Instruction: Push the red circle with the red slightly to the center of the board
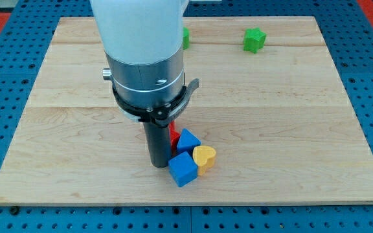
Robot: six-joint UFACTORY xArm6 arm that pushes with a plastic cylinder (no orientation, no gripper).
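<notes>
My tip (158, 164) rests on the board near the view's bottom middle, at the lower end of the dark rod. Right against its right side lies a tight cluster of blocks. A red block (173, 136) peeks out beside the rod, mostly hidden, so its shape cannot be made out. A blue triangle-like block (188, 140) sits just right of it. A blue cube (182, 169) lies at the tip's lower right, touching or nearly touching the rod. A yellow heart (204, 156) sits right of the cube.
A green star-like block (254, 39) lies near the view's top right. Another green block (186, 37) shows at the top, partly hidden behind the arm's white body. The wooden board (303, 129) lies on a blue perforated table.
</notes>
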